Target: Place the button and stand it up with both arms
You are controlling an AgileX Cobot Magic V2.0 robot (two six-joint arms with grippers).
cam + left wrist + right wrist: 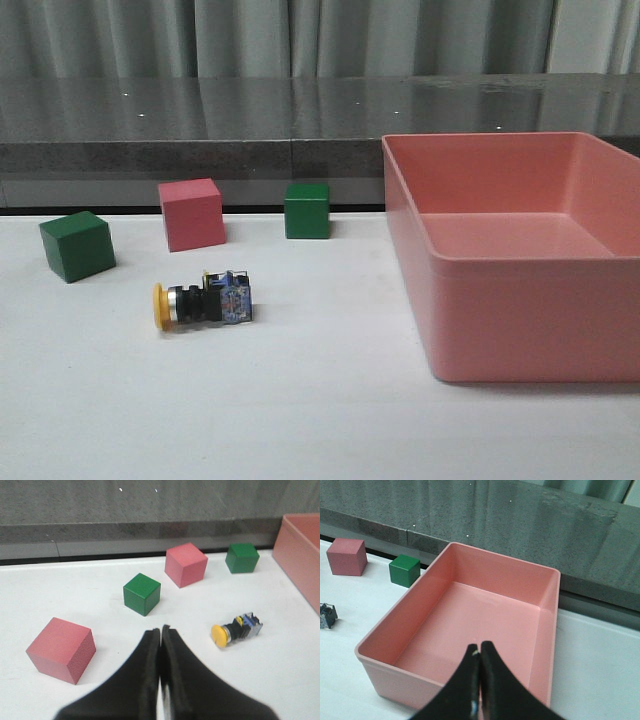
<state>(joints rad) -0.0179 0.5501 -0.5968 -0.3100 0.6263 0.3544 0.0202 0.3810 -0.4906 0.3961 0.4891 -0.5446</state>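
Observation:
The button (200, 301) lies on its side on the white table, yellow cap to the left, bluish base block to the right. It also shows in the left wrist view (237, 629), and its base end shows at the edge of the right wrist view (327, 615). My left gripper (160, 630) is shut and empty, above the table, apart from the button. My right gripper (479, 646) is shut and empty, above the pink bin (540, 645). Neither arm shows in the front view.
A large pink bin (412, 240) stands at the right. Behind the button stand a green cube (77, 245), a pink cube (191, 214) and a second green cube (306, 210). Another pink cube (61, 649) lies near my left gripper. A dark ledge runs along the table's back.

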